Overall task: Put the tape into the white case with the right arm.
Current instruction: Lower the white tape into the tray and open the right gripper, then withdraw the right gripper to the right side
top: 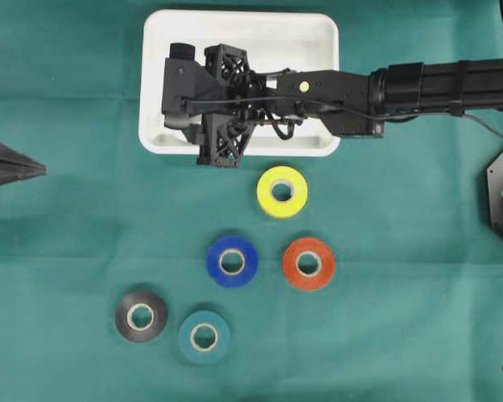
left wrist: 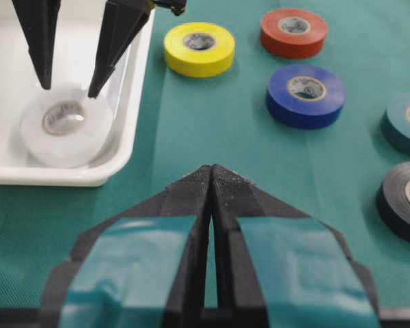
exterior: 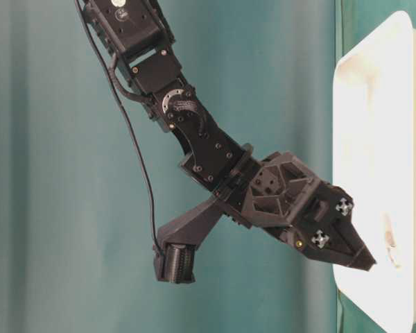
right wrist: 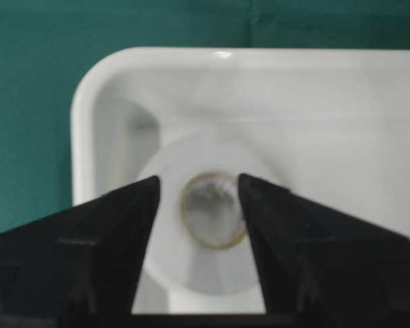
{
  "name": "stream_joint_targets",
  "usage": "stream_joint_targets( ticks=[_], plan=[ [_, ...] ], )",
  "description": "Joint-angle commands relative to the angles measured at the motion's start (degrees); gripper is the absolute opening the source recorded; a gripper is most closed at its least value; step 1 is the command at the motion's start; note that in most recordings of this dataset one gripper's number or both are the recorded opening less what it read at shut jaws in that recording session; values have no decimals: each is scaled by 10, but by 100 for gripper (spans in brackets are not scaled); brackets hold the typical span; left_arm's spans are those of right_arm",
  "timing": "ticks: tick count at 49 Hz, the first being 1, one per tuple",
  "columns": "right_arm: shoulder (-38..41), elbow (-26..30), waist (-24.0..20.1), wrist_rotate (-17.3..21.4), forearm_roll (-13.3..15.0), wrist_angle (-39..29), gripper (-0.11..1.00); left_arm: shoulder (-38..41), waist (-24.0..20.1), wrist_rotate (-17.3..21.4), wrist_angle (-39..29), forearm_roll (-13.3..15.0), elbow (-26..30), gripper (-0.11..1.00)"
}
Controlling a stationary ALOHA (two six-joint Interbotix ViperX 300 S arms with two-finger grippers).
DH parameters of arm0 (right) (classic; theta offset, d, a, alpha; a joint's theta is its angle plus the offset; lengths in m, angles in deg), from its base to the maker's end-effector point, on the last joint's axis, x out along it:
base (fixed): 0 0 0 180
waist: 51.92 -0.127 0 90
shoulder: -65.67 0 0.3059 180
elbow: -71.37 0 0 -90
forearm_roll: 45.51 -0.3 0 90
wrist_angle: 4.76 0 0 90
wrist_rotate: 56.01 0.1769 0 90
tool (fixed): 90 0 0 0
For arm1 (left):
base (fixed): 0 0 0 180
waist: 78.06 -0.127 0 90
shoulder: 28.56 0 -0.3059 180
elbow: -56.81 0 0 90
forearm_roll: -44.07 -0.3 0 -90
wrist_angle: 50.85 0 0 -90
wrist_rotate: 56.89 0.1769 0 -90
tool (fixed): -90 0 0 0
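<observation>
The white case (top: 239, 15) lies at the back of the green cloth. A white tape roll (left wrist: 63, 147) lies flat in its near-left corner, also visible in the right wrist view (right wrist: 205, 263). My right gripper (left wrist: 70, 87) hangs directly over that roll with its two pointed black fingers apart, one on each side of the core hole (right wrist: 199, 179). Its tips hang a little above the roll's top face, not clamped on it. From overhead the right arm (top: 176, 105) covers the roll. My left gripper (left wrist: 212, 168), with teal marks, rests shut and empty at the left (top: 17, 167).
Several rolls lie flat on the cloth in front of the case: yellow (top: 267, 193), blue (top: 215, 261), red (top: 292, 264), black (top: 124, 316) and teal (top: 187, 337). The case's right half (top: 306, 50) holds nothing that shows.
</observation>
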Motion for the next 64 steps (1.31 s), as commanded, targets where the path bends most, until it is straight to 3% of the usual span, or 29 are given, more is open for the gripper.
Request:
stream_joint_targets(
  ticks=[1, 16, 24, 39, 58, 64],
  plan=[
    [-12, 9, -3, 1, 1, 5, 18, 4, 1, -1, 3, 0, 6, 0],
    [-37, -8, -6, 1, 1, 4, 20, 4, 1, -1, 3, 0, 6, 0],
    [-82, -59, -5, 1, 1, 3, 20, 1, 1, -1, 3, 0, 6, 0],
    [-214, -224, -6, 1, 0, 40, 19, -18, 1, 0, 2, 0, 2, 0],
    [-410, -466, 4, 3, -2, 238, 19, -18, 1, -1, 2, 0, 3, 0],
    [-465, -519, 4, 4, -16, 271, 19, -18, 1, -1, 2, 0, 2, 0]
  ],
)
